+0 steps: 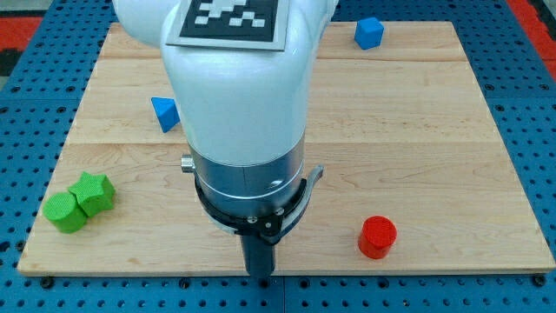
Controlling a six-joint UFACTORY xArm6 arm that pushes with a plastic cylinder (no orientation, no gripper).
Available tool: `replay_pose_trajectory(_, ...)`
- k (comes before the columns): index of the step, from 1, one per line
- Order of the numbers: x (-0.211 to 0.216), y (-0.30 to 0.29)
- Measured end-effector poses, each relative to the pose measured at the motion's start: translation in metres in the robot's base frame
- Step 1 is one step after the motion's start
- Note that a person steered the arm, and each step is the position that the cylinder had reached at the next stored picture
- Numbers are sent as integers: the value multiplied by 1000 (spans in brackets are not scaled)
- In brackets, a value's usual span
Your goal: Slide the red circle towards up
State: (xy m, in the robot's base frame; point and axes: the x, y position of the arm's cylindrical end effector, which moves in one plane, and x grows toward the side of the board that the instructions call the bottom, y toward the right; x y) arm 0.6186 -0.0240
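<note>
Pale wooden table [417,113] on a blue pegboard. A red round cylinder block [377,237] sits near the bottom right corner. My tip [259,275], a dark rod with no pincer, rests at the bottom edge, left of it and apart. Two green blocks [78,202] touch near the bottom left corner; a blue cube [368,33] lies at the top edge.

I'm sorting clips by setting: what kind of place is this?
Probably a robotics lab bench: a pale wooden board lies on a blue perforated table, a white robot arm carries a black-and-white marker tag, and small blocks like the red cylinder sit around.
</note>
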Motion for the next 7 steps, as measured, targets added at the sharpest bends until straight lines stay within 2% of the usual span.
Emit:
replay_pose_trajectory(2, 0, 1)
replay_pose_trajectory(5, 0, 107)
replay_pose_trajectory(7, -14, 123)
